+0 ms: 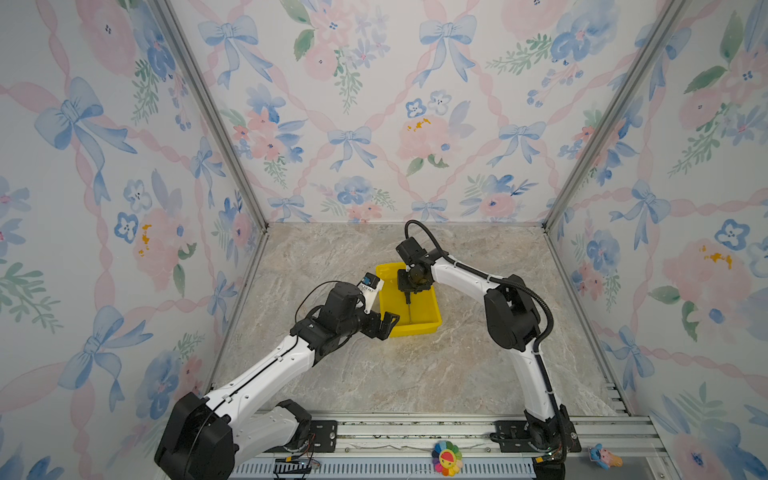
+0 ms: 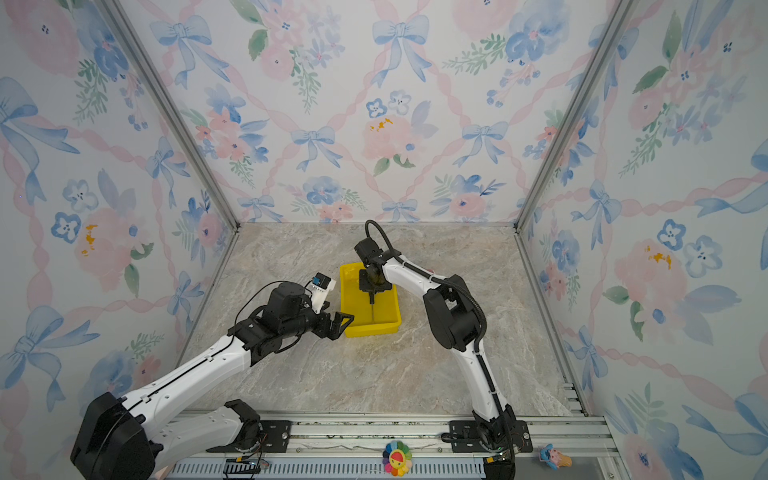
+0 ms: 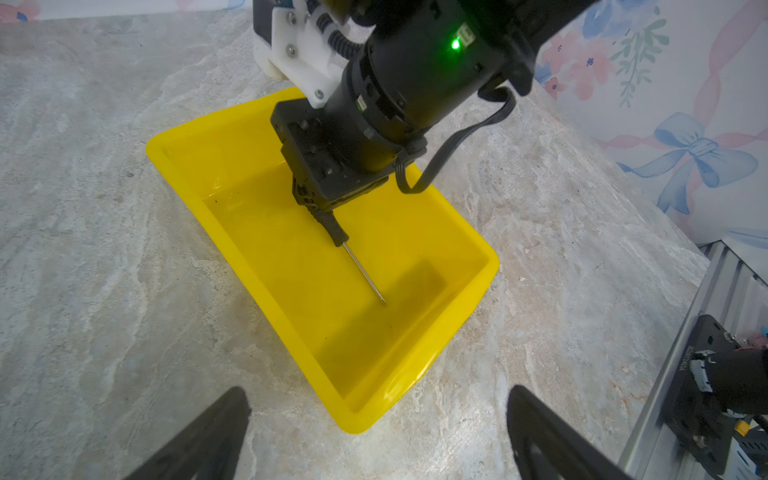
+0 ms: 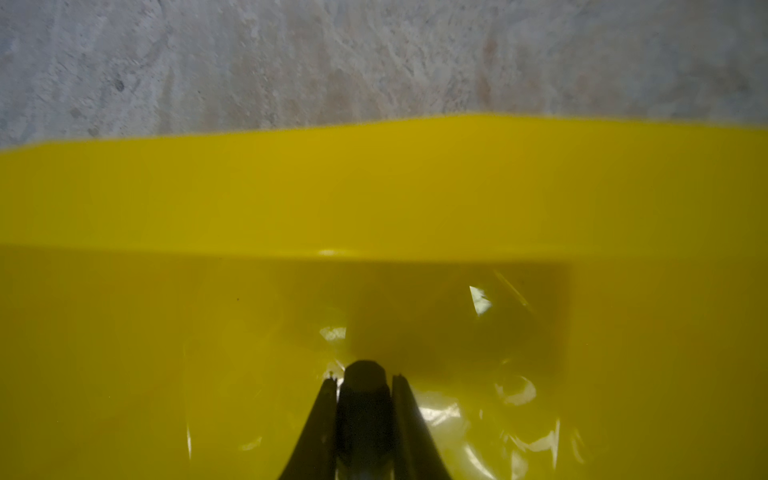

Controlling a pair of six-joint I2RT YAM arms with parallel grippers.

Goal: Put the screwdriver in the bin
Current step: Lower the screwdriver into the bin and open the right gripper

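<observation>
Yellow bin (image 3: pixel 490 266) is sitting mid-worktop (image 3: pixel 104 249), and we are holding the screwdriver (image 3: pixel 345 245) inside its walls. The right end effector (image 3: pixel 313 203) is clamping the black handle, with the shaft pointing down at a tilt toward the bin floor. We are reading this as the placing step, right at release. The tip is looking very close to the floor, but we cannot tell whether it is touching. The next move is calling for the jaws to open so the tool drops flat. After that comes a straight lift clear of the rim, without dragging the handle along. In a top view the left end effector (image 1: pixel 386 326) is standing open and empty just beside the bin's near corner, contact unclear. The left wrist view is giving us the whole shaft and tip. The right wrist view is hiding both, showing only the handle pinched between the fingers over glossy yellow plastic. Both top views are showing the two arms, but the shaft is reading only as a faint line.
</observation>
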